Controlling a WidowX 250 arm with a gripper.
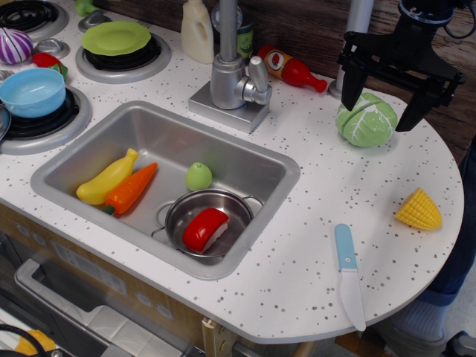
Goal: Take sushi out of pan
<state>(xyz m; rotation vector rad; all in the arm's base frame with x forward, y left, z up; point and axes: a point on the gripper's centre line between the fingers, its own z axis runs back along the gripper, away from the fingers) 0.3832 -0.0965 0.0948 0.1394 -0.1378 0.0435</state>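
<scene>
Toy kitchen, task barely begun: the sushi lies tilted inside the pan, red top up, white rice block toward 4 o'clock. The pan sits in the sink at its 5 o'clock corner, w/ a carrot and yellow squash lying side by side at 9 o'clock of it and a small green lime just beside its rim at 12.

The gripper hangs well apart from the pan, up at 2 o'clock of the counter, over a green cabbage. Its jaws stand wide apart, holding nothing.

Nothing done yet, by the look of it (the sushi is in the pan, untouched). Left to do: bring the arm across to the sink, come down over the sushi, close on it, lift it clear of the rim, set it down outside. A toy knife and corn piece lie on the counter toward 4 o'clock.
</scene>
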